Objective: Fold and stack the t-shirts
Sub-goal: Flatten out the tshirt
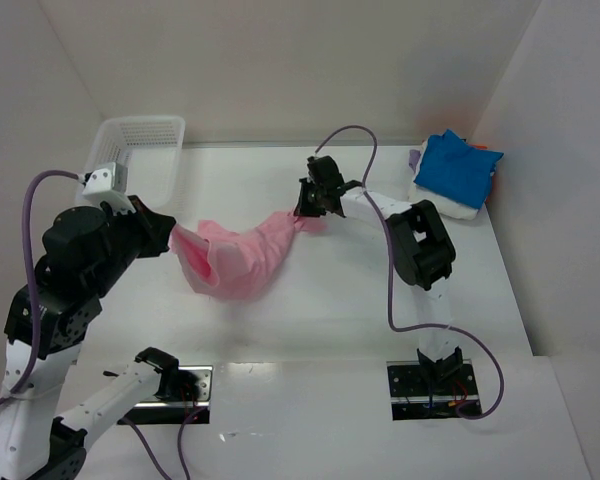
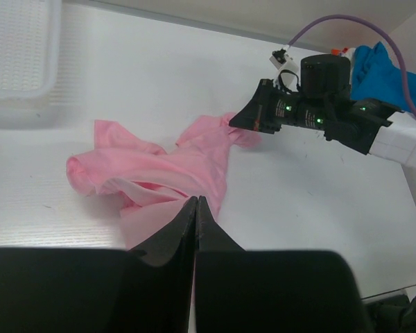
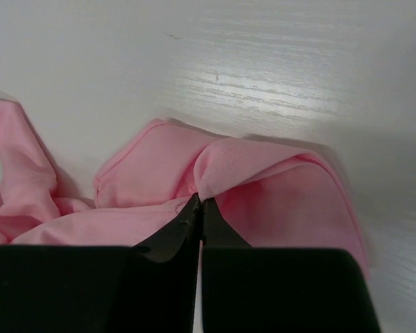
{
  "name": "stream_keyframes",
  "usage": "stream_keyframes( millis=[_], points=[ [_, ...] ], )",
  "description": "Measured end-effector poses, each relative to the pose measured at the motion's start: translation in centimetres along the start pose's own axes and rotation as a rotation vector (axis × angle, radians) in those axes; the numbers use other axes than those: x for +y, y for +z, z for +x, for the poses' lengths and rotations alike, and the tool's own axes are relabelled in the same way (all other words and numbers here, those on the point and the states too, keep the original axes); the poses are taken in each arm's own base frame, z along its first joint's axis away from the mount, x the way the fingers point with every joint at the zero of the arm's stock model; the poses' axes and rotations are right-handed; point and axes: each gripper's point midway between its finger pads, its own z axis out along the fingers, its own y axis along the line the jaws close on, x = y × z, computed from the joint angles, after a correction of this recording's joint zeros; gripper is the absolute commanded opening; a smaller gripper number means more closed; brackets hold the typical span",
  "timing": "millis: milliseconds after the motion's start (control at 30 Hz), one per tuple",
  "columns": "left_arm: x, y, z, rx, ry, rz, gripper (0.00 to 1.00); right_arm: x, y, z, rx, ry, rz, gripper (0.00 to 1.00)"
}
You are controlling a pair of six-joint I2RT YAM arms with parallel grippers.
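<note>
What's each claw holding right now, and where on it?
Both are shut on the pink t-shirt. The left claw pinches its left end, and the right claw grips a bunched fold at the opposite end.

1. Two arms, the left arm [image 1: 80,250] and the right arm [image 1: 420,245]: chunky black motor housings joined by white link pieces.
2. A thin lavender cable [image 1: 390,300] loops off each one.
3. The matte black wedge-shaped fingers [image 2: 170,239] taper to thin tips.
4. Small green lights [image 2: 288,111] glow on the right wrist's black casing.
5. The black base plates [image 1: 430,385] have little red wiring bits.
</note>
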Motion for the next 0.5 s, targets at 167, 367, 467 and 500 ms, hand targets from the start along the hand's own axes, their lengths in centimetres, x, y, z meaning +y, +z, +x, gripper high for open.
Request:
stream_keyframes(
  millis=[167,367,467,500],
  points=[
    [0.7,0.8,-0.8,-0.034,0.008,-0.051,0.00,0.8,-4.0,-5.7,-0.102,0.009,0.019,0.00],
    [0.8,3.4,-3.6,-0.098,0.041,-0.113,0.00,0.8,-21.5,-24.5,-0.552,0.010,0.005,0.00],
    [0.9,4.2,-4.8,-0.136,0.048,-0.141,0.00,-0.5,-34.1,-30.6,-0.820,-0.003,0.039,0.00],
    [0.9,4.3,-5.3,-0.154,0.052,-0.149,0.00,-0.8,-37.3,-31.3,-0.880,-0.006,0.052,0.00]
  ],
)
